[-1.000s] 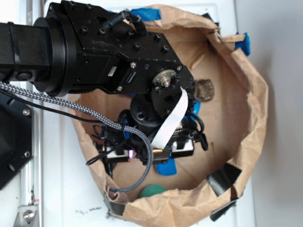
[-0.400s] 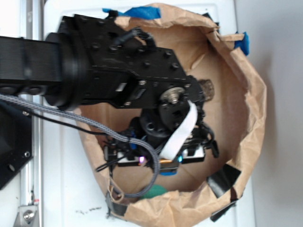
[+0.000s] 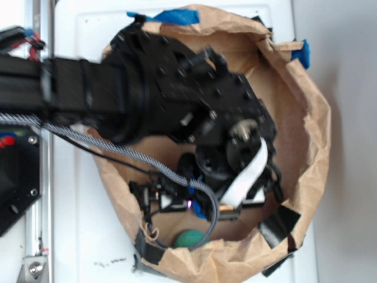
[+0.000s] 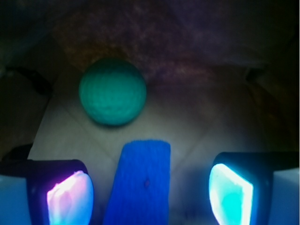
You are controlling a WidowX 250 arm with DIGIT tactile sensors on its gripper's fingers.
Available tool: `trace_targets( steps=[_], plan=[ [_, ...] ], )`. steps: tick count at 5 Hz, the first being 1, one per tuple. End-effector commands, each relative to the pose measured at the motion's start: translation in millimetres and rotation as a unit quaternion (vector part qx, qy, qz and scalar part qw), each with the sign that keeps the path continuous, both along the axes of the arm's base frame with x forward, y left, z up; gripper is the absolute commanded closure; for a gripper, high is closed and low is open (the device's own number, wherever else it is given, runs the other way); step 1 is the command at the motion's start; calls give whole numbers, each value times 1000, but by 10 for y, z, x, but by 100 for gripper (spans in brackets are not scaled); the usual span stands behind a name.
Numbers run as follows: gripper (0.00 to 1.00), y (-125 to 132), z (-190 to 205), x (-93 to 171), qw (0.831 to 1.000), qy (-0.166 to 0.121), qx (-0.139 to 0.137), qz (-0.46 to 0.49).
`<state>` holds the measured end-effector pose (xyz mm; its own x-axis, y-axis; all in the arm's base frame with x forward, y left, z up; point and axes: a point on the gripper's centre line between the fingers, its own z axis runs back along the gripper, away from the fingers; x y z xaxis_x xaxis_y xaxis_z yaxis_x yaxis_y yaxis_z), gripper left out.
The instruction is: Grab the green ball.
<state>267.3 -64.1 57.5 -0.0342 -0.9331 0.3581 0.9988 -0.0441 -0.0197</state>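
Green ball [image 4: 112, 92] sits on the brown paper floor just past the far end of the blue sponge [image 4: 139, 180], left of centre in the wrist view. The gripper [image 4: 149, 187] has its jaws spread wide and empty, its 2 pads [image 4: 70, 194] glowing. I'd shift left and advance over the sponge before closing. From outside, the jaws show below the arm [image 3: 177, 106] (ball [image 3: 189, 238] peeks out by the bag wall [image 3: 312, 147]).

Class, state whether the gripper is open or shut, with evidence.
Open: the gripper has its glowing fingers wide apart, nothing clamped; the green ball lies ahead.
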Motion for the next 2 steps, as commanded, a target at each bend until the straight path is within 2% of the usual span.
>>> trace_targets(
  steps=[1,2],
  plan=[
    [0,-232,120,-232,998,-7,-12,-58],
    [0,-314,56,-288,997,13,-24,-74]
  ],
)
